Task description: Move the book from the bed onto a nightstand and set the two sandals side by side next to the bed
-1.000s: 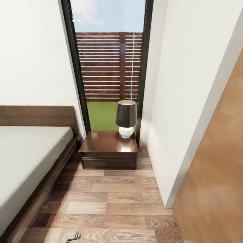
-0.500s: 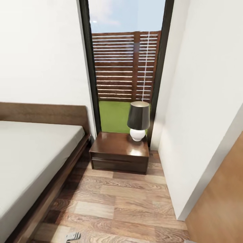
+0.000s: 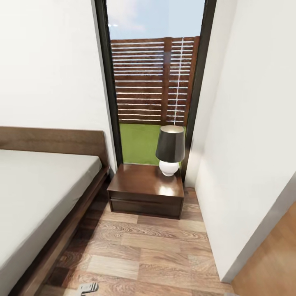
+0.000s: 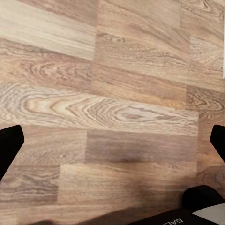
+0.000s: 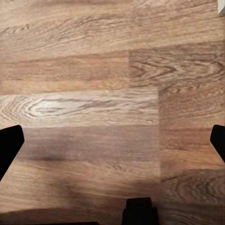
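The bed (image 3: 37, 193) with its pale grey mattress and dark wooden frame lies at the left of the head view. Beside its headboard stands a low dark brown nightstand (image 3: 142, 189) with a glossy top. The book and the sandals are out of view. My left gripper (image 4: 112, 140) is open over bare plank floor, its dark fingertips (image 4: 9, 143) far apart at the picture's edges. Over the floor too, my right gripper (image 5: 112, 140) is open with nothing between its fingertips (image 5: 9, 145).
A lamp (image 3: 169, 150) with a dark shade and white base stands on the nightstand's back right corner. Behind it is a tall dark-framed window (image 3: 154, 82). A white wall (image 3: 246, 144) and a brown door (image 3: 275, 263) close the right side. A small grey robot part (image 3: 88, 287) shows at the bottom edge.
The whole head view has shifted, so the camera moved: nightstand, lamp and window now sit further right in the picture, and less of the brown door shows. Nothing in the room moved.
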Tool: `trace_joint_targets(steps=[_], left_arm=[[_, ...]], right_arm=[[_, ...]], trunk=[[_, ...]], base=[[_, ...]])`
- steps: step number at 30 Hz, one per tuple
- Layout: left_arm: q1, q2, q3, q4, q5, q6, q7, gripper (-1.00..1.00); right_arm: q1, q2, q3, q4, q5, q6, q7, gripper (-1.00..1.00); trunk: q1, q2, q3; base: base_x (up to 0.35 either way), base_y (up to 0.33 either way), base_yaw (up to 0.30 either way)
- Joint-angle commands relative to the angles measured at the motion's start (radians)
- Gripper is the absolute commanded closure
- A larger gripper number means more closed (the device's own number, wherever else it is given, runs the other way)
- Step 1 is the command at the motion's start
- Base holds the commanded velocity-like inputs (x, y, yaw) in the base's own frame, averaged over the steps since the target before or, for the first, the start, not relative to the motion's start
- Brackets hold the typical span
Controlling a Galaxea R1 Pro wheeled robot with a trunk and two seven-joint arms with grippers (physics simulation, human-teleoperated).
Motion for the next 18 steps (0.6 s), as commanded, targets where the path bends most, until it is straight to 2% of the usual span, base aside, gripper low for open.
trace_joint_targets(steps=[1,18], left_arm=[[-0.001,0.000,0.009,-0.001,-0.009,0.001,-0.005,-1.00],[-0.001,0.000,0.008,-0.001,-0.009,0.001,-0.005,-1.00]], right_arm=[[0.000,0.000,-0.005,0.000,-0.005,0.002,0.005,-1.00],[0.000,0.000,-0.005,0.000,-0.010,0.002,0.005,-1.00]], trunk=[[0.000,0.000,-0.001],[0.000,0.000,-0.001]], base=[[0.053,0.000,0.000],[0.299,0.000,0.000]])
